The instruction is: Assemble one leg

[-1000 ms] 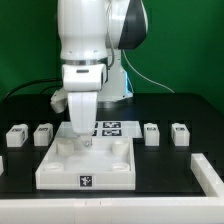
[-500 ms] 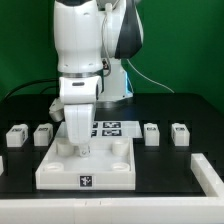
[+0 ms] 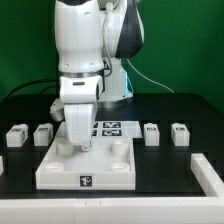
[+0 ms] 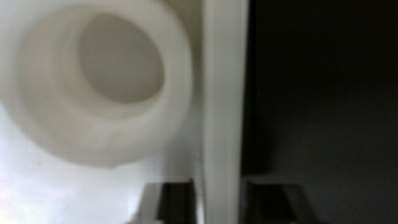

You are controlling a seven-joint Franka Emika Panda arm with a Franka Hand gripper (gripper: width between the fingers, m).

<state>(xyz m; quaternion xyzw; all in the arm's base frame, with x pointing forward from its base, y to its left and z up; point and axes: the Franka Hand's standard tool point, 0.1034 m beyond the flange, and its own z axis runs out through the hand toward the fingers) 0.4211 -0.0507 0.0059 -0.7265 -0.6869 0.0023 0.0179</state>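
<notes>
Four small white legs with marker tags stand in a row on the black table: two at the exterior view's left (image 3: pixel 16 135) (image 3: pixel 43 132) and two at its right (image 3: pixel 152 132) (image 3: pixel 180 132). The large flat white square tray-like part (image 3: pixel 100 170) lies in the middle. My gripper (image 3: pixel 78 148) is down at its far left corner. In the wrist view my gripper (image 4: pixel 221 205) has one dark finger on each side of the tray's thin white wall (image 4: pixel 221 90), closing on it, beside a round corner hole (image 4: pixel 116 60). No leg is held.
The marker board (image 3: pixel 110 128) lies flat just behind the tray. A white angled piece (image 3: pixel 210 170) sits at the front of the exterior view's right. Cables run behind the arm's base.
The arm moved a little down onto the tray's far left corner one second ago. It has held still over the last half second.
</notes>
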